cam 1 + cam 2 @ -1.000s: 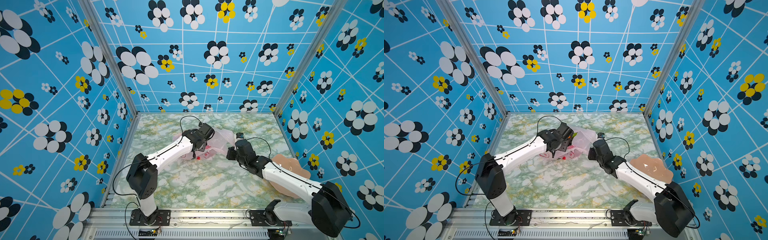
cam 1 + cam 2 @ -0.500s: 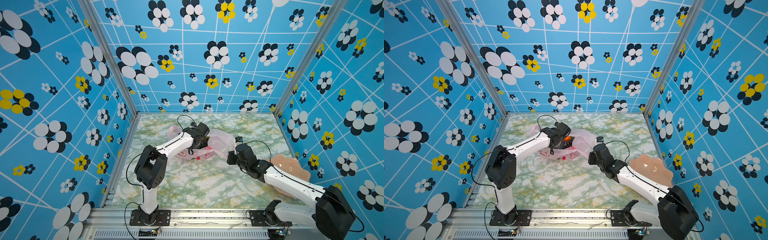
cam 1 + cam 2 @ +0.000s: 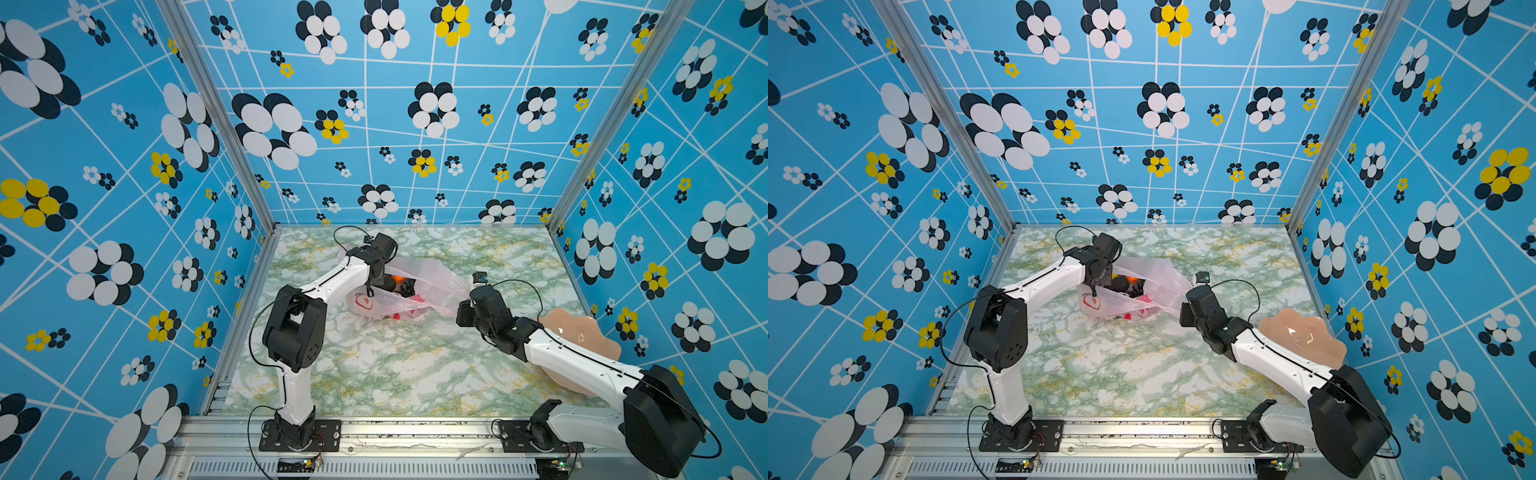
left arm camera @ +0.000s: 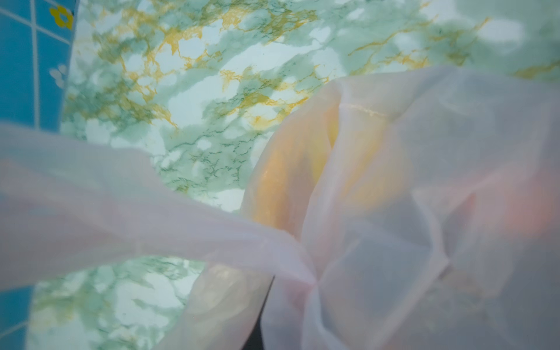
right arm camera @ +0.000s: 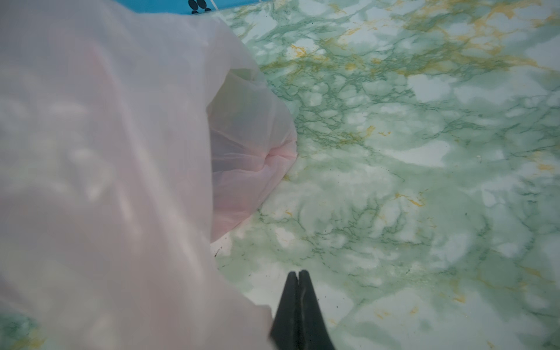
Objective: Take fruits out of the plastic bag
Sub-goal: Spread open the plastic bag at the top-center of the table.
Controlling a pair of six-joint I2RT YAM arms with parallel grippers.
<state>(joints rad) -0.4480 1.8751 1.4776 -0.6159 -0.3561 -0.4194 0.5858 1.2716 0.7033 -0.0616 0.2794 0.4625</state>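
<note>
The right gripper (image 5: 298, 274) is seen with its black jaws clenched, tips pressed together just above the marble-patterned table (image 5: 424, 181). An edge of the plastic bag (image 3: 432, 286) is gripped lower down between them. In both top views that edge is drawn out into a taut point at this gripper.

The left gripper (image 3: 383, 282) is closed and is placed inside the bag's open mouth, at the side opposite the right gripper. Its jaws are hidden by film in the left wrist view, so what is pinched, if anything, cannot be told.

The thin pink bag, marked with red prints, is laid on its side near the middle of the table, between the two arms. The fruits are kept inside it. An orange piece (image 3: 397, 277) and a dark piece (image 3: 409, 286) are seen at the mouth beside the left gripper. A yellow fruit (image 4: 357, 157) is made out through the film.

A peach scalloped plate (image 3: 582, 328) is set near the right wall, partly covered by the right arm.
</note>
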